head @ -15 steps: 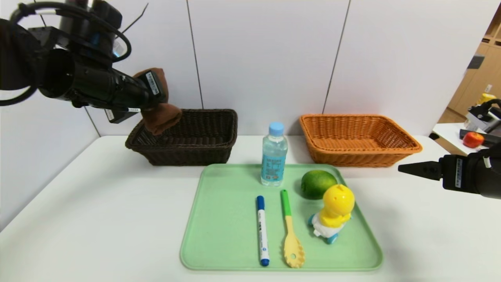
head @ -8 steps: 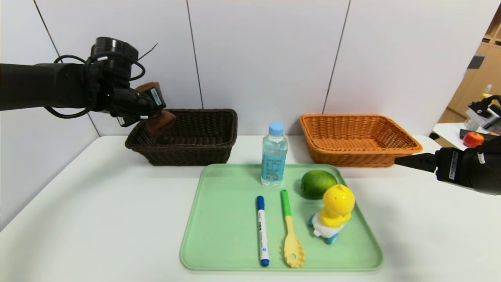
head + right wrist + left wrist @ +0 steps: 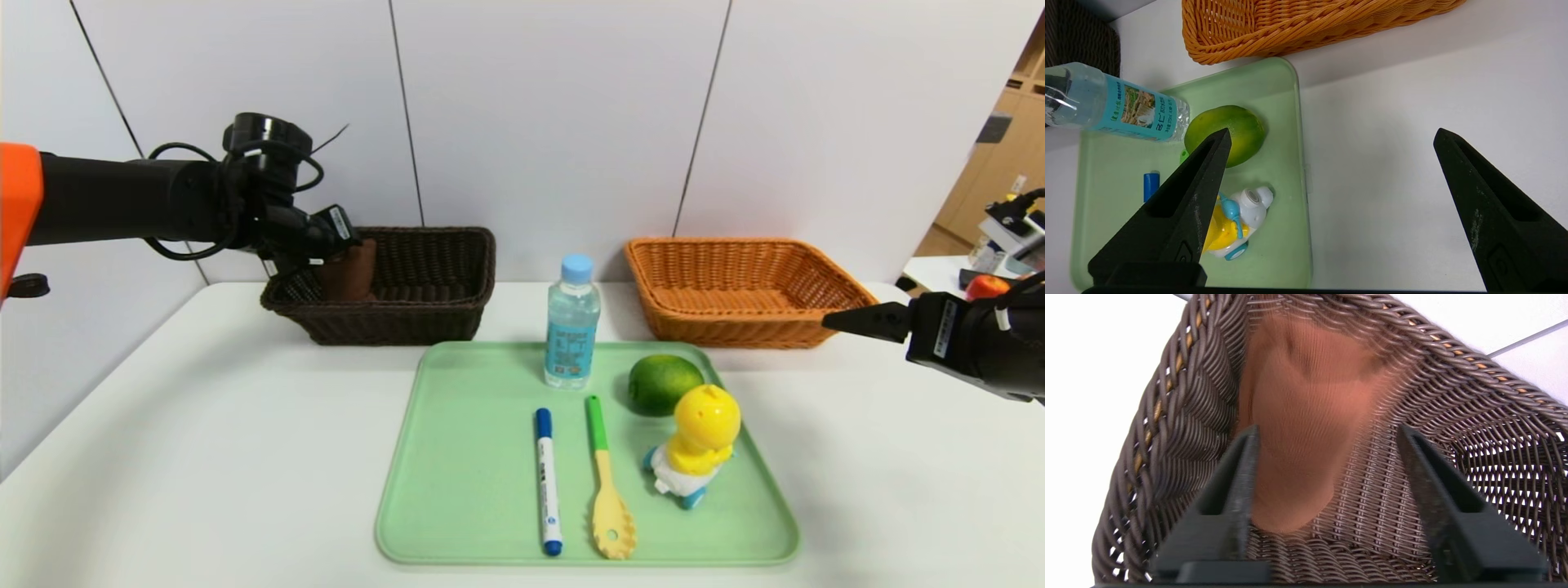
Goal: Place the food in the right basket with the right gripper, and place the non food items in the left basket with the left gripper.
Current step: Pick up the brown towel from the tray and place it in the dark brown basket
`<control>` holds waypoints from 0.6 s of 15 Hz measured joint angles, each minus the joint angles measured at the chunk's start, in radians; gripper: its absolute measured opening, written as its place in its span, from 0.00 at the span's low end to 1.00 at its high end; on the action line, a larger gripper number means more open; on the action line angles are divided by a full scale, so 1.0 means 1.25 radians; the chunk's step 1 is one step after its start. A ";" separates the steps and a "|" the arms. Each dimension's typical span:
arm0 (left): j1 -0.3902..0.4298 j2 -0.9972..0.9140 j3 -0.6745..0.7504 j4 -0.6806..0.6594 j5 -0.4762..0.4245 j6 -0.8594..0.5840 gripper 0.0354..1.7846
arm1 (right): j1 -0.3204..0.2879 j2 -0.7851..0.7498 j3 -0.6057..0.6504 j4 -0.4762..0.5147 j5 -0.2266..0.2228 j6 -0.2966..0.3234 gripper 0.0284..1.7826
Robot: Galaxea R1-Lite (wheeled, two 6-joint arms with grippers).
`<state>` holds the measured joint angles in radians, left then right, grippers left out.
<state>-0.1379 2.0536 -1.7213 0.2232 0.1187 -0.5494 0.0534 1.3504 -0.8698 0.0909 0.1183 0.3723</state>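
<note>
My left gripper [image 3: 339, 237] is open over the far left corner of the dark brown basket [image 3: 392, 322]. A brown cloth [image 3: 351, 269] hangs loose inside that basket, between my spread jaws in the left wrist view [image 3: 1298, 416], against one finger [image 3: 1245, 465]. On the green tray [image 3: 457, 457] stand a water bottle [image 3: 571, 327], a green lime [image 3: 663, 382], a yellow duck toy [image 3: 698, 445], a blue marker [image 3: 547, 482] and a yellow-green spoon [image 3: 608, 490]. My right gripper [image 3: 849, 320] is open and empty, right of the tray, beside the orange basket [image 3: 751, 327].
The right wrist view shows the lime [image 3: 1241, 126], the duck toy [image 3: 1237, 220], the bottle [image 3: 1118, 108], the tray edge [image 3: 1290, 245] and the orange basket [image 3: 1274, 36]. A side table with a red fruit [image 3: 986, 287] stands at the far right.
My left arm has dropped toward the dark basket and opened, letting go of the brown cloth, which now sits in the basket. My right gripper has risen slightly toward the orange basket.
</note>
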 joint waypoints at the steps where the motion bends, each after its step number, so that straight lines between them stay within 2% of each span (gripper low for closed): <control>1: 0.000 0.002 -0.001 0.001 0.000 0.000 0.71 | 0.004 0.000 0.001 0.000 0.000 0.007 0.96; 6: -0.001 -0.012 -0.003 0.000 0.002 0.020 0.83 | 0.010 -0.003 0.011 0.010 -0.009 0.010 0.96; 9: -0.046 -0.101 0.005 -0.003 -0.015 0.027 0.87 | 0.012 -0.012 0.034 0.005 -0.045 0.010 0.96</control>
<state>-0.1957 1.9272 -1.7145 0.2198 0.0996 -0.5162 0.0681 1.3353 -0.8268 0.0970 0.0615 0.3843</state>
